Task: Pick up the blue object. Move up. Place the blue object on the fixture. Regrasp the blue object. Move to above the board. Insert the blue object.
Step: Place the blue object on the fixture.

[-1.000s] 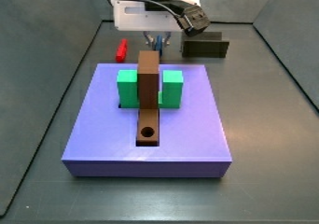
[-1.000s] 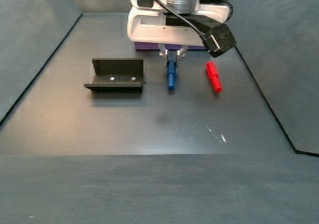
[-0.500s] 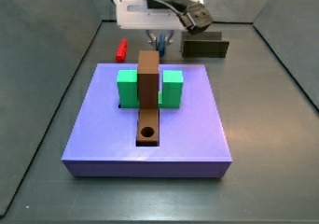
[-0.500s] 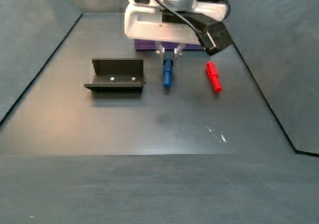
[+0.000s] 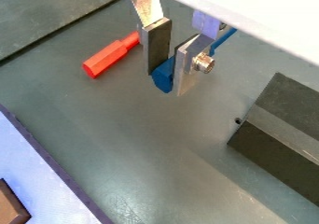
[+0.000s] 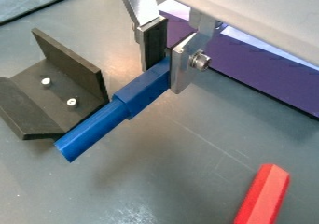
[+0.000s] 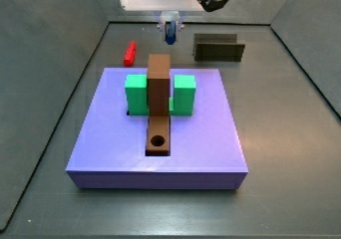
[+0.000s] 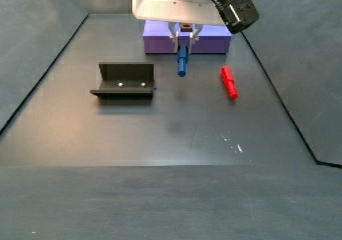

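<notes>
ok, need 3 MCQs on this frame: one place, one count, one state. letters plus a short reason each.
1. Where is the red peg?
A. on the dark floor
B. on the purple base
C. in the fixture

2. How many holes show in the board?
A. none
B. one
C. three

3. What is the gripper doing?
A. open above the board
B. shut on the red peg
C. shut on the blue object

Key:
1 A: the red peg lies on the dark floor, apart from the fixture.
2 B: the board has one round hole near its end.
3 C: the gripper clamps one end of the blue object, seen in both wrist views.
</notes>
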{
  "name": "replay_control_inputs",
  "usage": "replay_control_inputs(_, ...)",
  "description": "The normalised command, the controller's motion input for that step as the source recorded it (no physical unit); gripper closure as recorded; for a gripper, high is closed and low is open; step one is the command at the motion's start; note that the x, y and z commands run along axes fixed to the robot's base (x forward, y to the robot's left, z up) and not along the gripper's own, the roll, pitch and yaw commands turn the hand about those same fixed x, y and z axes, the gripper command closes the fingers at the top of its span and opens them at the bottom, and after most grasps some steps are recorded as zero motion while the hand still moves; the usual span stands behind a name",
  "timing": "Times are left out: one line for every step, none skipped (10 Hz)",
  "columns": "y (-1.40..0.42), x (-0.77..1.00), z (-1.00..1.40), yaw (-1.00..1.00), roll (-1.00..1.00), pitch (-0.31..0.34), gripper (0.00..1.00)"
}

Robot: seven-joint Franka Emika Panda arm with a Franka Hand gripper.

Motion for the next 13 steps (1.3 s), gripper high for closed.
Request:
replay_control_inputs(0.15, 0.47, 0.07, 0.0, -1.0, -0.009, 1.0)
replay_control_inputs(0.13, 0.54, 0.05, 0.0, -1.0, -0.077, 1.0)
replay_control_inputs(0.13, 0.59, 0.05, 0.0, -1.0, -0.069, 1.0)
replay_control_inputs(0.1, 0.61, 0.05, 0.0, -1.0, -0.051, 1.0)
replay_control_inputs(0.09, 0.62, 0.05, -0.01, -1.0, -0.046, 1.0)
replay_control_inputs(0.09, 0.62, 0.05, -0.01, -1.0, -0.029, 1.0)
replay_control_inputs(0.09, 0.61, 0.06, 0.0, -1.0, -0.014, 1.0)
replay_control_inputs(0.07, 0.62, 0.05, 0.0, -1.0, 0.0, 1.0)
replay_control_inputs(0.07, 0.62, 0.05, 0.0, -1.0, 0.0, 1.0)
replay_control_inputs(0.08, 0.62, 0.05, 0.0, -1.0, 0.0, 1.0)
replay_control_inputs(0.1, 0.59, 0.06, 0.0, -1.0, 0.0, 1.0)
replay_control_inputs(0.12, 0.5, 0.1, -0.05, -1.0, 0.0, 1.0)
replay_control_inputs(0.11, 0.48, 0.11, -0.1, -1.0, -0.02, 1.0)
